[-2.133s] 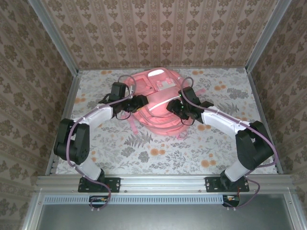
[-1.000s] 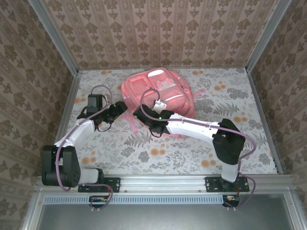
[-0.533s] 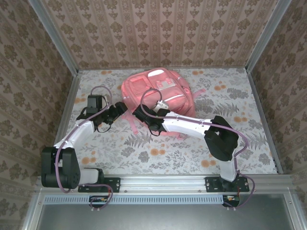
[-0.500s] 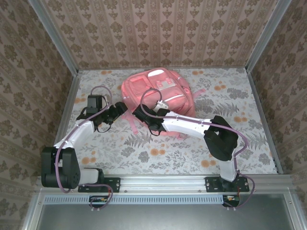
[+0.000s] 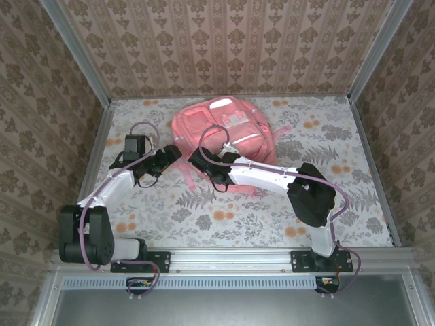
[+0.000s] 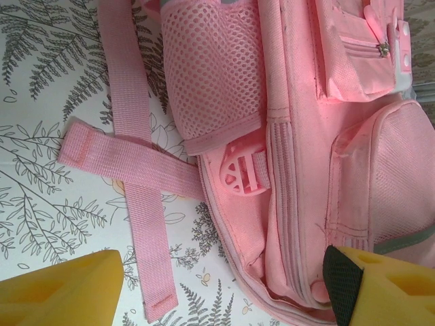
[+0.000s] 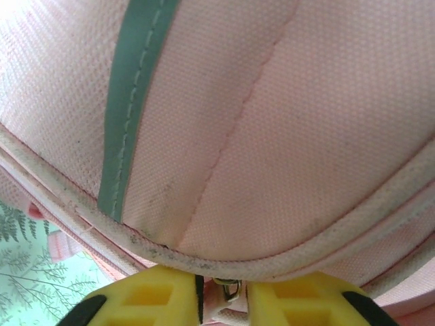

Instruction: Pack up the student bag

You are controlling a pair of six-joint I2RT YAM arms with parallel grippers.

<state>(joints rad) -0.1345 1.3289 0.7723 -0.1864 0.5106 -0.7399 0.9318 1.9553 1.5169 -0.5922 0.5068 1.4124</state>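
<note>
Left wrist, looking down the side of the pink bag

The student bag [image 6: 299, 170] lies along the right, its mesh pocket [image 6: 211, 75] uppermost and a pink plastic buckle [image 6: 241, 170] just below it. A long strap [image 6: 132, 136] runs down over the fern-print tablecloth [image 6: 41, 204], and a shorter strap [image 6: 129, 163] from the buckle crosses it. The left gripper [image 6: 221, 285] hangs over the bag's edge, its yellow fingers [image 6: 61, 288] spread wide with nothing pinched between them.

No legible txt, nos., logos or signs anywhere. White patch [image 5: 237, 122] on student bag [image 5: 197, 122], beyond right gripper [image 5: 196, 157]: too small to read.
</note>
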